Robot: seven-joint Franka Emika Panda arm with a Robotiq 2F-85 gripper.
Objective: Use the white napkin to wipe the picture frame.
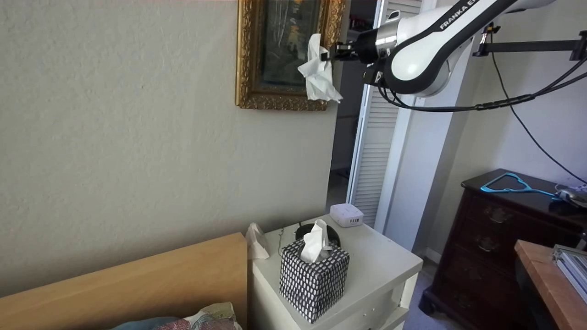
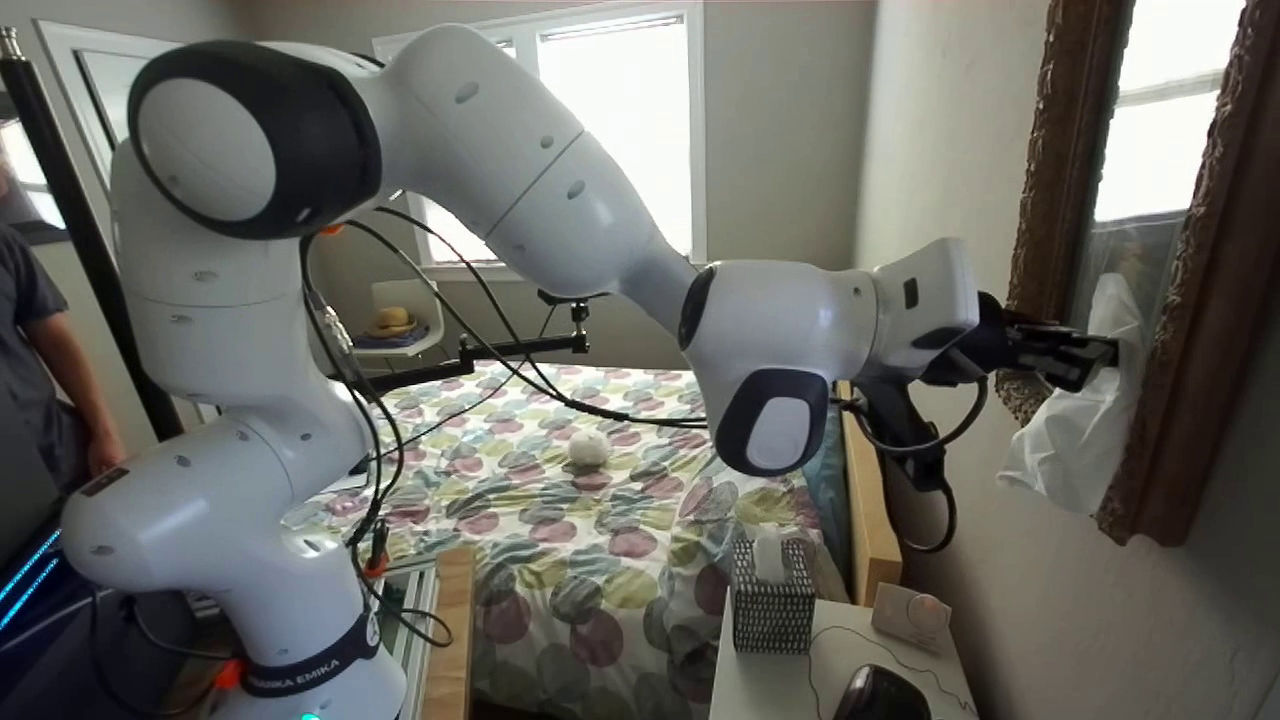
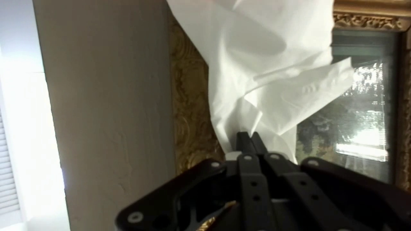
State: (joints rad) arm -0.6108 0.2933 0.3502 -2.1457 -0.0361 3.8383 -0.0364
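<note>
Clamping the crumpled white napkin point(image 1: 319, 81), the pincer point(image 3: 250, 138) holds it in front of one side of the gilt picture frame point(image 1: 277, 101), near a lower corner; whether napkin and frame touch, I cannot tell.

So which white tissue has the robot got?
The white napkin pinched in the gripper, in front of the picture frame. The tissue in the patterned box just pokes out on the nightstand, ungripped.
</note>
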